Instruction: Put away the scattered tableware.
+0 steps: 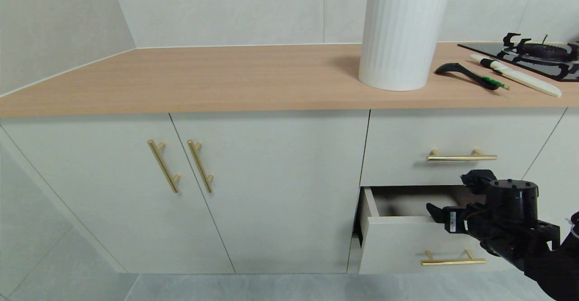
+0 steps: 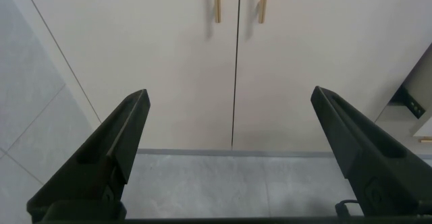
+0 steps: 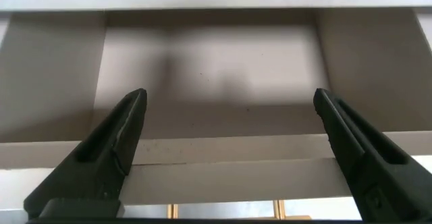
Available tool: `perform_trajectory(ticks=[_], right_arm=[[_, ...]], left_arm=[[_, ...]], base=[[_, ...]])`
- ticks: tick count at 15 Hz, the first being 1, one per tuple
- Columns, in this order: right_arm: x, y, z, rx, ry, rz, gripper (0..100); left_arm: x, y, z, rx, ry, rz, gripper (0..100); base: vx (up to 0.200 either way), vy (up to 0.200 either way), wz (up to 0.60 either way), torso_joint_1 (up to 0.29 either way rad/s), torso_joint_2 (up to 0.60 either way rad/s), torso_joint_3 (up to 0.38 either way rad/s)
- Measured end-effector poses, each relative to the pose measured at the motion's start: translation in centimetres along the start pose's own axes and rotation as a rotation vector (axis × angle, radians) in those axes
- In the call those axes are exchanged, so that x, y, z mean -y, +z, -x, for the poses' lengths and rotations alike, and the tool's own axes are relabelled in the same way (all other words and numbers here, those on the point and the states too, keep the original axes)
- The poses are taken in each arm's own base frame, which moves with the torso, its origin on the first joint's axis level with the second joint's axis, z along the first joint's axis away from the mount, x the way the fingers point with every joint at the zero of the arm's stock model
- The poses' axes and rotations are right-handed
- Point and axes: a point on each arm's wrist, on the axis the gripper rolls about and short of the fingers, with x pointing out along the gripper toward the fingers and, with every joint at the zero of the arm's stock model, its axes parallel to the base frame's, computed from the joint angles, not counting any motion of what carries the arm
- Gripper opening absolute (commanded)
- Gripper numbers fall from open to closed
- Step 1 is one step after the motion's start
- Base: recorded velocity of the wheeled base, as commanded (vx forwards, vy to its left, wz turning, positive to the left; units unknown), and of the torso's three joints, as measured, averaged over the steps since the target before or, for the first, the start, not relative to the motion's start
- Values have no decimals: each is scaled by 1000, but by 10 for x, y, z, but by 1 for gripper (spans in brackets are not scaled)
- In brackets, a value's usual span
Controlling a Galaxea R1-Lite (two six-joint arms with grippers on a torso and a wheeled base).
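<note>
At near right, right gripper (image 1: 448, 193) gapes wide, empty, over part-open drawer (image 1: 393, 242); advisable: pull drawer fully out before fetching black ladle (image 1: 466, 74).

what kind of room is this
Most likely a kitchen: a wooden countertop over cabinets with brass bar handles, a gas hob at its right end, and a black spoon lying beside the hob.

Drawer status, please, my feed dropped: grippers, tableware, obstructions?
Left gripper open, empty, facing cabinet doors. Right gripper open, empty, at the open drawer. Utensils lie on the countertop beside the white vase. Drawer mouth unobstructed.
</note>
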Motion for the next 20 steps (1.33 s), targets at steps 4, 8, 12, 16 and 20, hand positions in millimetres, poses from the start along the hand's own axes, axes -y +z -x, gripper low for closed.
perform_trajectory(ticks=[4, 8, 12, 16, 20], right_arm=[[3, 1, 13, -111, 0, 23, 100], [5, 3, 26, -214, -5, 47, 100], [7, 4, 40, -376, -6, 91, 100], [10, 8, 63, -583, 46, 163, 100], [10, 1, 78, -709, 80, 282, 100]], left_arm=[[0, 0, 0, 0, 0, 0, 100], [0, 0, 0, 0, 0, 0, 100], [0, 0, 0, 0, 0, 0, 100], [0, 0, 0, 0, 0, 0, 100], [0, 0, 0, 0, 0, 0, 100]], base=[[0, 0, 0, 0, 0, 0], [0, 0, 0, 0, 0, 0], [0, 0, 0, 0, 0, 0], [0, 0, 0, 0, 0, 0], [0, 0, 0, 0, 0, 0]])
